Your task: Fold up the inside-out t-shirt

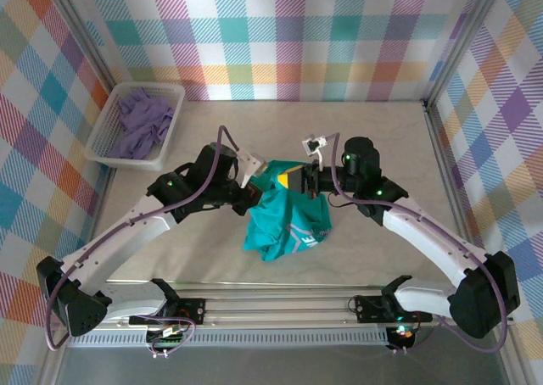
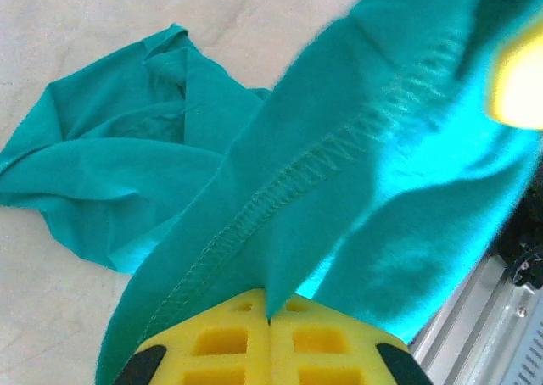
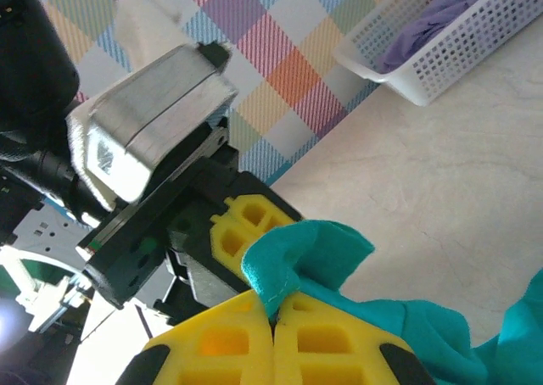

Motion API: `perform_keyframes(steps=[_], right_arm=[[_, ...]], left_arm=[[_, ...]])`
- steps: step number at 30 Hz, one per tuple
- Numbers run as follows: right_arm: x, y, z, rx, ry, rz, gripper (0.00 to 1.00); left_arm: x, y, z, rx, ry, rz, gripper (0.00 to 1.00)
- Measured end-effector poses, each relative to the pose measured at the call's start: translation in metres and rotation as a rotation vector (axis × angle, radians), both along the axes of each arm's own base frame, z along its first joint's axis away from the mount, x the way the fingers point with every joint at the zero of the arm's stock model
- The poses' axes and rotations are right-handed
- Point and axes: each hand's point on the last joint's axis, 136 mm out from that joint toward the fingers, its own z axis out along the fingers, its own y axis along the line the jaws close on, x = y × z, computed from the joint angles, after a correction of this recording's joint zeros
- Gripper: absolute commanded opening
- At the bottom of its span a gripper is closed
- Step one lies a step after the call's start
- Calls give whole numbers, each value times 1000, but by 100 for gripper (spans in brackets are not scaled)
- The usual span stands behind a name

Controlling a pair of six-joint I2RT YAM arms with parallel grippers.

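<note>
Pastel plaid walls (image 1: 288, 37) enclose a pale, marbled tabletop (image 1: 399, 139) under bright, even light. A white basket (image 1: 100, 136) of lavender cloth (image 1: 140, 118) sits in the corner, well beyond and left of the left gripper (image 1: 261, 181).

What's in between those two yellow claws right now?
Just a bunched fold of the shirt. The right wrist view shows it pinched by the left gripper and right gripper, nearly tip to tip.

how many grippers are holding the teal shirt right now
2: the left gripper clamped on a seamed edge of the t-shirt, the right gripper pinching another edge close beside it.
</note>
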Motion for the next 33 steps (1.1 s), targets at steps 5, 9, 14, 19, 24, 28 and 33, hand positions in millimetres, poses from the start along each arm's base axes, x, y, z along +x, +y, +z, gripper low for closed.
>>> perform_keyframes(steps=[5, 9, 14, 19, 24, 28, 33], right_arm=[[9, -8, -5, -32, 17, -62, 0], [7, -10, -3, -36, 12, -64, 0], [3, -11, 6, -23, -12, -52, 0], [2, -12, 6, -20, -4, -45, 0], [0, -12, 7, -9, 25, -33, 0], [9, -14, 8, 4, 33, -54, 0], [14, -15, 6, 3, 41, -67, 0]], left_arm=[[-16, 5, 35, -136, -56, -10, 0], [-33, 18, 70, -279, -148, -14, 0], [-36, 26, 75, -333, -183, 8, 0], [-44, 21, 57, -338, -137, -42, 1], [-62, 3, 43, -375, -65, -165, 11], [-75, -3, 37, -379, -21, -223, 13], [-71, 1, 29, -335, -13, -191, 24]])
